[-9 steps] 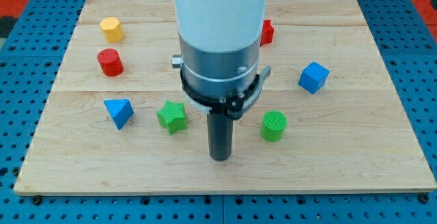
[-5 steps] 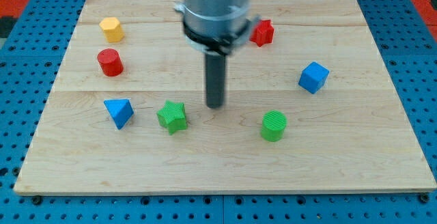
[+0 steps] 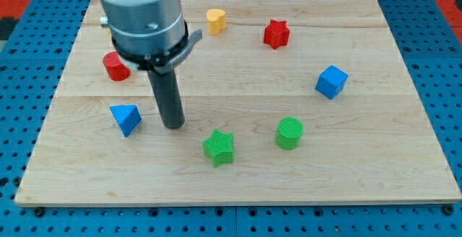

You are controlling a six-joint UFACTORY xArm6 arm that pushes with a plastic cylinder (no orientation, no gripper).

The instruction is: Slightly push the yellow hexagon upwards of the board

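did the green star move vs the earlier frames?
Yes. The green star went toward the view's right and bottom: earlier it sat beside the blue pyramid, now it lies nearer the green cylinder, which stayed put.

Bright, even light falls from above onto the pale wooden counter [image 3: 361,186] — no dark corners and no harsh glare. Shadows are soft and short: the green star [image 3: 219,147] and the green cylinder [image 3: 289,133] each cast only a faint smudge at their base. The wood grain and the ribbed faces of the blocks read crisply. The large arm housing [image 3: 138,9] near the view's top looks slightly soft — a pale sheen runs down its grey metal.
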